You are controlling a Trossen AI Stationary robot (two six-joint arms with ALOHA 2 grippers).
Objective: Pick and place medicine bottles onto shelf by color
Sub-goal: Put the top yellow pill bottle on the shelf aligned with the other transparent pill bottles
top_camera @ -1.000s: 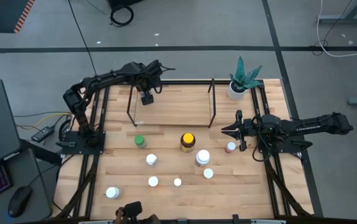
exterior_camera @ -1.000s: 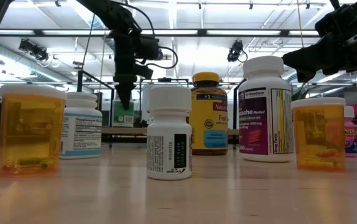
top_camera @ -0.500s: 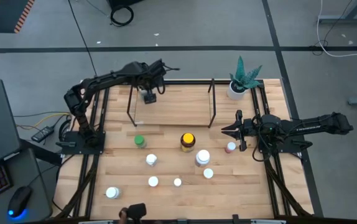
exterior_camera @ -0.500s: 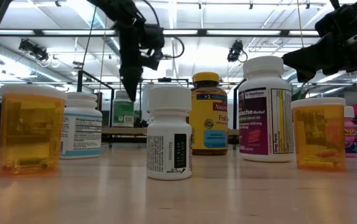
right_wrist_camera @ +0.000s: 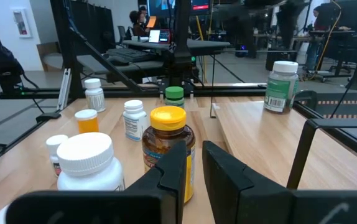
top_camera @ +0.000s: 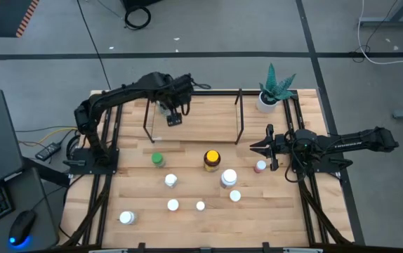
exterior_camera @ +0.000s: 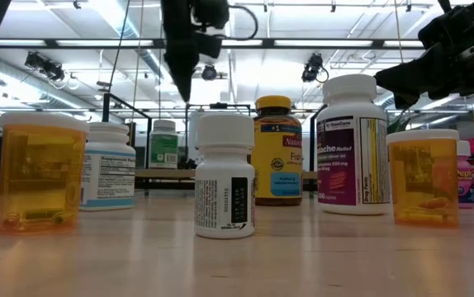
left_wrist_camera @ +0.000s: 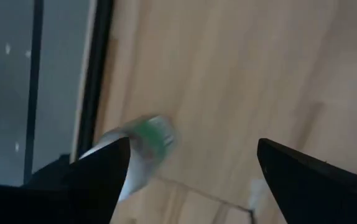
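Left tool (top_camera: 175,120) held above shelf (top_camera: 208,130), jaws spread, nothing gripped. White-capped green-label bottle (top_camera: 161,107) seen standing on shelf's back-left part, just beside tool. Risk judged: bottle clipped and toppled by finger if tool is swung sideways (clearance slight). Right tool (top_camera: 258,147) pinched closed, empty, parked near pink-bodied bottle (top_camera: 260,166). Remaining bottles left on counter (top_camera: 208,218).
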